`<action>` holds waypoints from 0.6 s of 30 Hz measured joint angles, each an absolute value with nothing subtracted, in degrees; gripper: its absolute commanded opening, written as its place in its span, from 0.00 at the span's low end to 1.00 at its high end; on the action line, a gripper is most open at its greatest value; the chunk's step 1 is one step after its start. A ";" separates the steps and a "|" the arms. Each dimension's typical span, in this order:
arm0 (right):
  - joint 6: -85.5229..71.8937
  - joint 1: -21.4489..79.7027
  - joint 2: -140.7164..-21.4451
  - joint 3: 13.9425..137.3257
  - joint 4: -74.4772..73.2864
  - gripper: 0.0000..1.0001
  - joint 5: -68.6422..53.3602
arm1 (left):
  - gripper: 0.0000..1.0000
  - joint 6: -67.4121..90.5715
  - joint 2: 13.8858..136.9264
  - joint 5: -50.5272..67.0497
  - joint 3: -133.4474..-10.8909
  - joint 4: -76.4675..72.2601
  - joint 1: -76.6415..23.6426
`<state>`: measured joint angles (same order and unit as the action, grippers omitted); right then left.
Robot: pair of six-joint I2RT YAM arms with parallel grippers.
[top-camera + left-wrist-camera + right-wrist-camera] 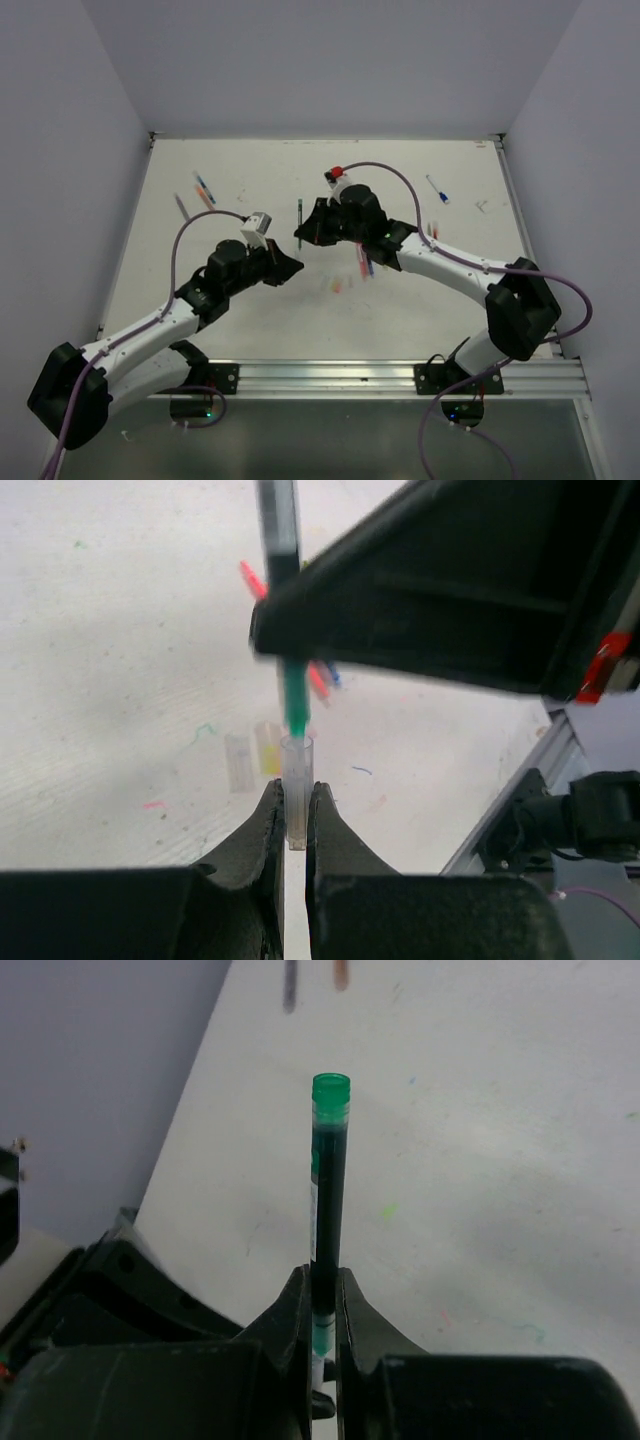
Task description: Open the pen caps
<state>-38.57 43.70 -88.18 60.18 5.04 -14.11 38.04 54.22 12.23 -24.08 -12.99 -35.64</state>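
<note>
A dark pen (pixel 328 1180) with a green end is clamped in my right gripper (pixel 323 1295), which is shut on its lower barrel. In the left wrist view its green tip (pixel 295 705) points down into the mouth of a clear pen cap (pixel 298 760). My left gripper (pixel 297 792) is shut on that cap. From above, the two grippers meet mid-table, left (pixel 295 263) under right (pixel 301 238), and the pen (pixel 299 213) sticks out toward the back. Loose caps, one clear (pixel 238 762) and one yellow (pixel 266 748), lie on the table below.
Other pens lie scattered: a few at the back left (pixel 203 188), one blue at the back right (pixel 437 189), red and blue ones (pixel 363 262) beside the right arm. The white table (pixel 250 330) bears ink marks. Grey walls enclose three sides; a metal rail (pixel 400 375) runs along the front.
</note>
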 measured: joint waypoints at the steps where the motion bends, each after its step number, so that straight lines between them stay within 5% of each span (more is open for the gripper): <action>1: -38.70 43.94 -88.51 61.89 2.90 0.00 -10.15 | 0.00 38.50 54.92 10.33 -25.32 -10.31 -36.12; 9: -37.39 41.43 -88.88 67.72 -9.98 0.00 13.39 | 0.00 39.00 57.36 7.31 -26.15 -6.74 -36.84; 18: -32.36 40.14 -88.92 70.76 -22.26 0.00 17.82 | 0.00 37.19 60.36 1.54 -29.30 -0.95 -36.88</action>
